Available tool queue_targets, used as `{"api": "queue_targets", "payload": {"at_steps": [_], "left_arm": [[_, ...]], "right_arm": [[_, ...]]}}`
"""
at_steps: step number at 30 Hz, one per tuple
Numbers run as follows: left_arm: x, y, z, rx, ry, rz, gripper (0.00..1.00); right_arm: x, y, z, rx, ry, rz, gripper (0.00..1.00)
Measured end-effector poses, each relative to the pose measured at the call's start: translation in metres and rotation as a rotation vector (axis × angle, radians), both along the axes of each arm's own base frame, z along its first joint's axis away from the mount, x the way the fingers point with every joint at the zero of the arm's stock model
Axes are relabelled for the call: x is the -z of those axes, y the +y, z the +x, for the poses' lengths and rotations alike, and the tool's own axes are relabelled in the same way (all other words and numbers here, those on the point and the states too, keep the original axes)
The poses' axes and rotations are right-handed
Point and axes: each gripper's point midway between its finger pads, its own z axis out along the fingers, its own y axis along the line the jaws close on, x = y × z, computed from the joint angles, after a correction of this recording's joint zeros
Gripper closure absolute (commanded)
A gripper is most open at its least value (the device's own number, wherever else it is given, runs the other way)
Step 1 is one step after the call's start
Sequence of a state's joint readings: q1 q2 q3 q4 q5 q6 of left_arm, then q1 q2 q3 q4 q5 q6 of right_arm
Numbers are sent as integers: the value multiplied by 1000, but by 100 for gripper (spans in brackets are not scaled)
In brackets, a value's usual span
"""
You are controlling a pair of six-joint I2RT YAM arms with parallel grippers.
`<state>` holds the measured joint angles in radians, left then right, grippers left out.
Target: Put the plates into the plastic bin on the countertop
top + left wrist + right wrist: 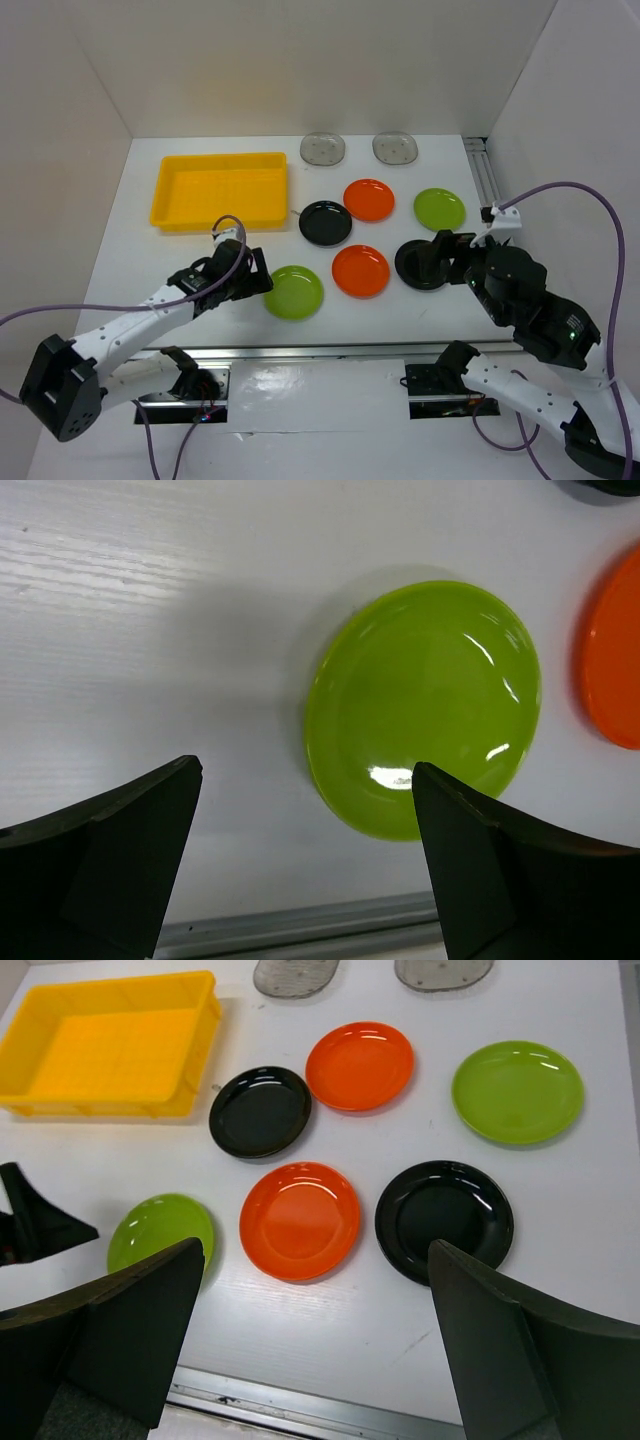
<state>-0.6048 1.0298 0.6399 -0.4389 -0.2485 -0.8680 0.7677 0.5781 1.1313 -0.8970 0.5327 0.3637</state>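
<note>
A white countertop (130, 250), walled in white on three sides, carries a yellow plastic bin (222, 157) at its far left. All eight plates lie outside the bin, to its right. Two translucent grey plates (323, 148) (395, 148) sit against the back wall. In front of them a black plate (325, 223) lies just beside the bin's near right corner, with an orange plate (369, 199) and a lime green plate (439, 209) in line to its right. The nearest row holds a second lime green plate (295, 292), a second orange plate (360, 271) and a second black plate (412, 268). A metal rail (483, 175) runs along the right wall.

The left gripper (305, 770) hangs at the left edge of the near green plate, between that plate and the bin, jaws spread wide with nothing in them. The right gripper (315, 1248) is over the near black plate, partly hiding it from above, jaws likewise spread wide and gripping nothing. Neither gripper touches its plate.
</note>
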Motion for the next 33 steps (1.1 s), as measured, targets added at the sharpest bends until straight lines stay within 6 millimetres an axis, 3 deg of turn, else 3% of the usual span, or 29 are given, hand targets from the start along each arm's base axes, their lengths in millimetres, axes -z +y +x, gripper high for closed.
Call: {"api": "queue_targets", "payload": {"at_steps": [6,11,12,14,18,19,23,24,25,29,33], "left_arm": [[44,-3,15,-22,65,-8,7],[61,-11,27,-15,69,-35,30],[60,-13,30,-13,58,-47,42],[62,-17,34,-7,50,-64,54],[65,-21,38,11,30,-81,54],[65,-21,39,12,23,-85,58],[67,-22,40,8,20,-95,80],[67,-24,40,5,19,-105,92],[65,-26,42,4,12,-120,97],[56,-31,49,-17,-16,-158,100],[40,-23,47,-60,-10,-140,100]], "right_arm": [[5,10,3,-38,25,-21,0],[7,14,3,-53,35,-24,0],[7,14,3,-55,33,-23,0],[6,14,2,-56,29,-18,0],[5,14,2,-58,28,-16,0],[5,14,1,-60,28,-16,0],[5,13,1,-60,26,-14,0],[5,13,1,-60,25,-12,0],[4,13,0,-60,22,-10,0],[2,11,-1,-60,15,-3,0],[2,11,-1,-61,15,-3,0]]}}
